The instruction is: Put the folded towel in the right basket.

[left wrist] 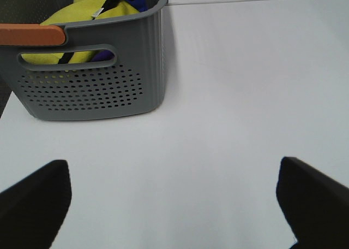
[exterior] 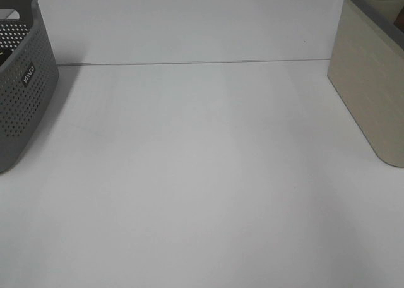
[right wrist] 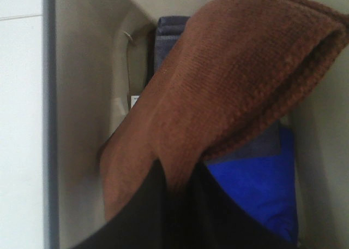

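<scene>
In the right wrist view my right gripper [right wrist: 180,189] is shut on a folded brown towel [right wrist: 234,90] and holds it inside the beige right basket [right wrist: 87,96], above a blue cloth [right wrist: 256,189] and a grey-blue one [right wrist: 166,36]. The beige basket stands at the right edge of the high view [exterior: 366,86]; neither arm shows there. My left gripper [left wrist: 174,205] is open and empty over the bare white table, its dark fingertips [left wrist: 32,200] at the frame's lower corners.
A grey perforated basket stands at the left [exterior: 25,79]. In the left wrist view [left wrist: 98,79] it holds yellow cloth [left wrist: 82,14] and some blue cloth. A seam [exterior: 189,63] runs across the white table at the back.
</scene>
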